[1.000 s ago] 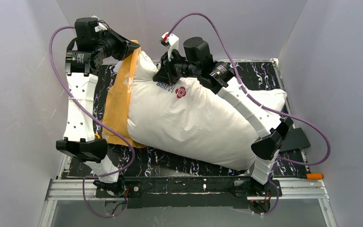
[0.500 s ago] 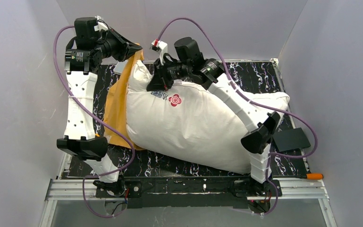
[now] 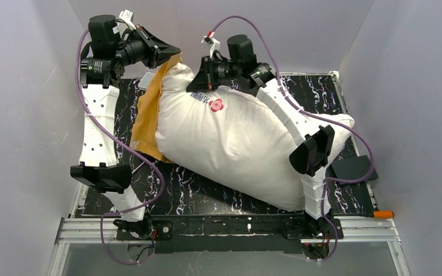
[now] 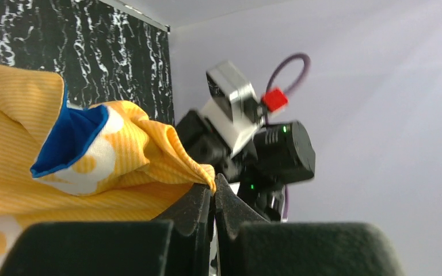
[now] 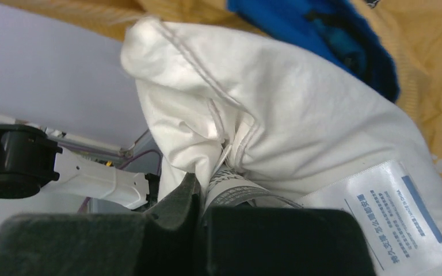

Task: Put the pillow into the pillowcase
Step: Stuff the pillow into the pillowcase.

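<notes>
Pillow [image 3: 236, 149] lies diagonally across the table [image 3: 195, 195], almost wholly outside the pillowcase [image 3: 147, 123], with only its far corner at the orange mouth. Left gripper [image 4: 213, 192] pinches the case's edge aloft; right gripper [image 5: 202, 195] clamps the pillow's corner. Nearly all the stuffing seems left to do.

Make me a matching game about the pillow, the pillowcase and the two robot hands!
Things:
1. pillow
2. pillowcase
3. left gripper
4. right gripper

Descriptions:
A. shut on a fold of orange-yellow cloth
B. white and plump, the biggest thing on the table
C. shut on a bunched white corner
D. thin, orange-yellow with some blue showing, beside the left arm

Pairs: 1-B, 2-D, 3-A, 4-C
</notes>
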`<control>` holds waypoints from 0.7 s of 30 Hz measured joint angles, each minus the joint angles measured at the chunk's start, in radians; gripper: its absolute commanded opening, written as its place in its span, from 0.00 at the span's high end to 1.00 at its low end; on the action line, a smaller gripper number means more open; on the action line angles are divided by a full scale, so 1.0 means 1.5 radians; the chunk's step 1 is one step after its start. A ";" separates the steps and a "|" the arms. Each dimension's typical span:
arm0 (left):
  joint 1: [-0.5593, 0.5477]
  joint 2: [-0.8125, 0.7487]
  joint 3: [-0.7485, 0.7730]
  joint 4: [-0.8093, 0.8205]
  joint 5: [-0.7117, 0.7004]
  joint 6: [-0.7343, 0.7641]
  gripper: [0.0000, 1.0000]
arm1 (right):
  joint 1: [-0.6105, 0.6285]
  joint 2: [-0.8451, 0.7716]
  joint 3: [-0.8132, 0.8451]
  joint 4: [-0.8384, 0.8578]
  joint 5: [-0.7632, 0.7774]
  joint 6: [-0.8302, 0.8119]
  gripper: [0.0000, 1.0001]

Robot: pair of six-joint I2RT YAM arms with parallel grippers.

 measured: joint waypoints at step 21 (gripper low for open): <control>-0.036 0.062 0.074 0.051 0.056 -0.020 1.00 | 0.005 0.002 0.028 0.007 -0.159 -0.010 0.99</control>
